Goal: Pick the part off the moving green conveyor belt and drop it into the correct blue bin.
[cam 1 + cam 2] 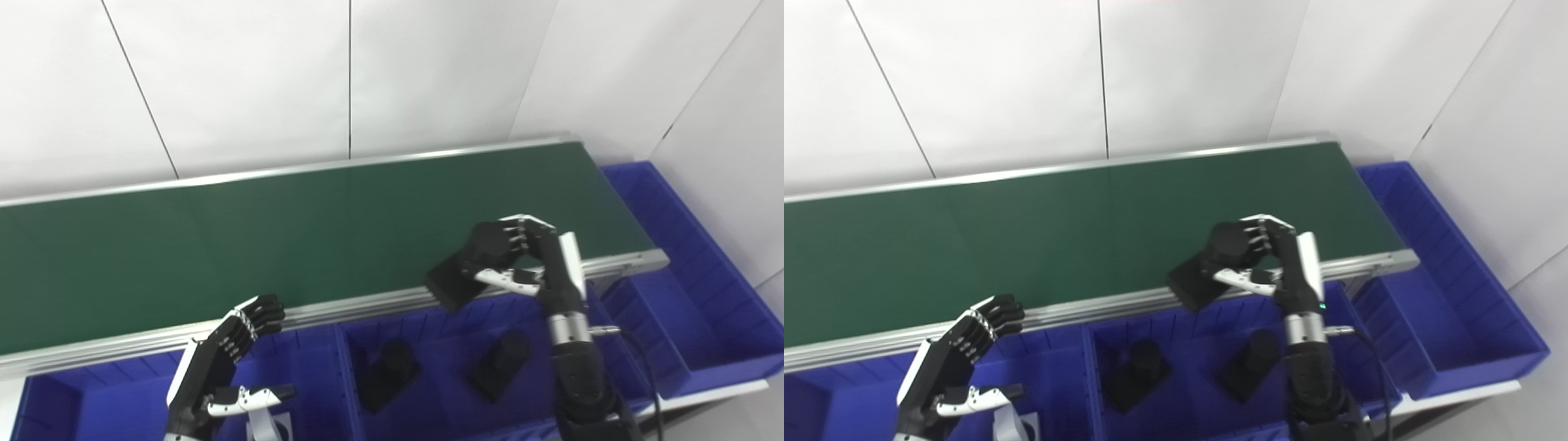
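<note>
- Part (456, 278), black, w/ a round boss on a flat rectangular base, is clasped in the right hand (520, 257): fingers curled over the round top, thumb under it. Base sticks out down-left of the hand.
- Position: part hangs at the near rail of the green conveyor belt (245, 245), its base already overhanging the middle blue bin (441, 318).
- Key relation: drop target lies straight below and slightly toward the robot from the hand. That bin already holds two similar black parts (389, 373), (499, 364), so I'd judge it the correct one.
- Long axis of the part runs diagonally, upper-right to lower-left, tilted, not level.
- Left hand (226, 361) is far off to the left over the left bin (92, 398), fingers loosely spread, holding nothing; right hand is obviously the one for the job.
- Next, prob.: small shift toward the robot, then let go. Risk: base clips the rail.
</note>
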`<state>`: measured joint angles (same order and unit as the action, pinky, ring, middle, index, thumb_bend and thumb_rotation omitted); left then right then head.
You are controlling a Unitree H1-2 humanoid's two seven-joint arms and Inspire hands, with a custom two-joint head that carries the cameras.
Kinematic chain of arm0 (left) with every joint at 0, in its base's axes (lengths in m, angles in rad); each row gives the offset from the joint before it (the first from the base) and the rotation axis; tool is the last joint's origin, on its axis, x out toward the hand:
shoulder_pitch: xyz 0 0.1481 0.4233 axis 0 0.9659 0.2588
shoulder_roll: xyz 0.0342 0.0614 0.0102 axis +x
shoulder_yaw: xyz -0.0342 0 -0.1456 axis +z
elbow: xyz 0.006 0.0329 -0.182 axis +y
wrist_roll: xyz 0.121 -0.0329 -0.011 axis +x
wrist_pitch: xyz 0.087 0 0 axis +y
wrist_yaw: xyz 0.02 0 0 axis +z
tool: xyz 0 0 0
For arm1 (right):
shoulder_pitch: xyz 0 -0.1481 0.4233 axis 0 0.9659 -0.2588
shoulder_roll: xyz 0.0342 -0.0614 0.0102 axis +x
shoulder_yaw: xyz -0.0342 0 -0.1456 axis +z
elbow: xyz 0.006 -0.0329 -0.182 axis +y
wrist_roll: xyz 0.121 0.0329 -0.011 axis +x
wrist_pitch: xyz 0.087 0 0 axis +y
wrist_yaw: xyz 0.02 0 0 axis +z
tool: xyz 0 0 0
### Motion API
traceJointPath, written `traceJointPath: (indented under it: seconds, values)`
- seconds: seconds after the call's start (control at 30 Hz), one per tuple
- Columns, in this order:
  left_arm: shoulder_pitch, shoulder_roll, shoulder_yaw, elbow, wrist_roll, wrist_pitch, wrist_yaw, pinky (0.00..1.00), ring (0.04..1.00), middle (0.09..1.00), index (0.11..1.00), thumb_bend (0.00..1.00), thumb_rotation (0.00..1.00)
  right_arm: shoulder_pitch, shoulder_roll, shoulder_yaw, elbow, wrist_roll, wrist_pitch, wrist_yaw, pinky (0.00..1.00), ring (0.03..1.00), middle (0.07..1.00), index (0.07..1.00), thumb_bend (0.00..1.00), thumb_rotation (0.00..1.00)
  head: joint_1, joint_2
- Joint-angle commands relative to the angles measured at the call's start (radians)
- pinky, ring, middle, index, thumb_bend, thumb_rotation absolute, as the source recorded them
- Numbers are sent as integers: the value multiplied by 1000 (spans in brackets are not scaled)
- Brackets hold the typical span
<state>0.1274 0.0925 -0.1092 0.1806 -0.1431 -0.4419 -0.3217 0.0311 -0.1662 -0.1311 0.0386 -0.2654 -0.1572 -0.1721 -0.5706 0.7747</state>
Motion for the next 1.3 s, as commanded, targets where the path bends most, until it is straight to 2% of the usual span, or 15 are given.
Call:
traceJointPath:
  seconds: [0.0, 0.2, 0.4, 0.6, 0.93, 1.27]
  values:
    - [-11, -1, 6, -33, -4, -28, -16, 739, 775, 787, 787, 866, 115, 9, -19, -27, -23, 10, -20, -23, 321, 388, 447, 507, 528, 0, 2, 0]
    - [-13, 5, 9, -28, -2, -27, -18, 735, 775, 786, 787, 871, 119, 49, -32, -74, 15, 28, -57, -44, 337, 390, 449, 511, 527, 0, -11, 0]
    - [-13, 9, 19, -26, -16, -27, -34, 729, 765, 777, 779, 867, 112, 72, -33, -119, 83, 10, -29, -103, 337, 391, 442, 520, 526, 0, -21, 3]
    - [-8, 11, 29, -29, -13, -27, -46, 726, 769, 778, 783, 865, 123, 63, -41, -147, 201, 37, -85, -139, 375, 426, 460, 505, 528, 0, -22, 5]
    - [-1, 16, 30, -37, -24, -24, -55, 738, 772, 783, 784, 863, 113, 60, -36, -157, 307, 53, -96, -196, 381, 434, 468, 500, 528, 0, -18, 10]
    - [-2, 18, 26, -40, -16, -24, -54, 740, 776, 783, 785, 862, 120, 97, -22, -137, 256, 40, -57, -202, 388, 436, 473, 495, 529, 0, -13, 16]
